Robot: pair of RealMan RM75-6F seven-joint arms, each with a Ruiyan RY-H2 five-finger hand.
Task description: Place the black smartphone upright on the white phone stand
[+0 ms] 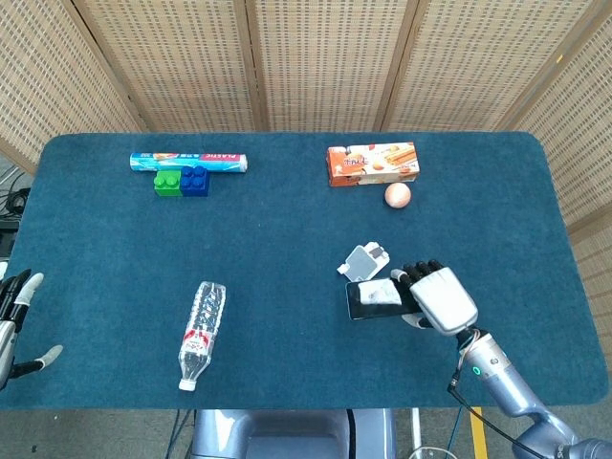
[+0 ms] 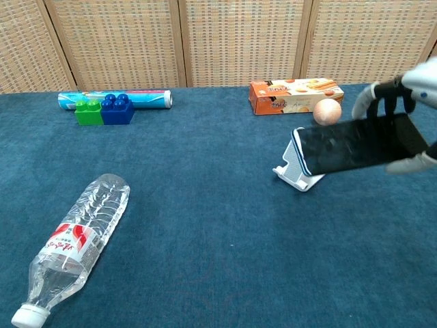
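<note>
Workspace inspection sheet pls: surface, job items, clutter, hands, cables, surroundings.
Surface: blue felt table.
Job's things: black smartphone lifted, held sideways over the white phone stand; not seated yet.
Clutter: water bottle lying down; green block beside blue block; wrap roll; snack box; egg.
Hands: right hand grips the phone; left hand at the table's left edge, holds nothing.
Cables: dark cables off the left edge.
Surroundings: wicker screens behind.

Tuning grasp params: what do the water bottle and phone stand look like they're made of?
Water bottle: clear thin plastic, ribbed and see-through, white cap. Phone stand: probably matte white hard plastic, with a grey pad on its backrest; the smartphone hides part of it.
</note>
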